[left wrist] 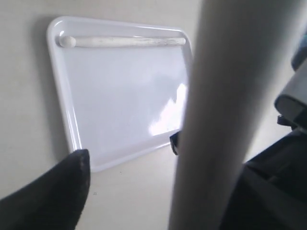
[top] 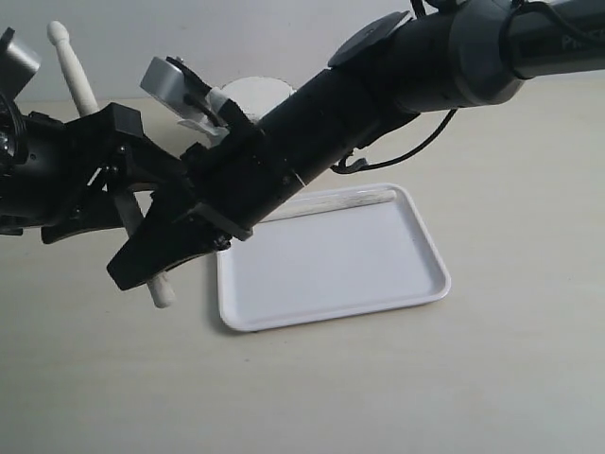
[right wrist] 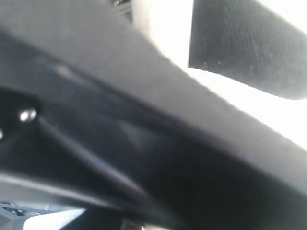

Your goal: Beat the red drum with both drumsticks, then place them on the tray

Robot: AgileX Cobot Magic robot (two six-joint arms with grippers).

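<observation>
One drumstick lies inside the tray along the rim nearest the red drum, while the other drumstick stands tilted beside the tray between released left jaws, the right jaws closed on it, probably mid-handover.

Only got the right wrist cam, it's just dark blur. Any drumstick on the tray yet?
Observer: Yes. One drumstick lies in the tray, along its far rim in the exterior view.
Operator: The other?
Observer: The second drumstick stands tilted, left of the tray in the exterior view, between the fingers of the left claw.
Operator: Left claw gripping it?
Observer: Looks open. The left wrist view shows table between one finger and the stick.
</observation>
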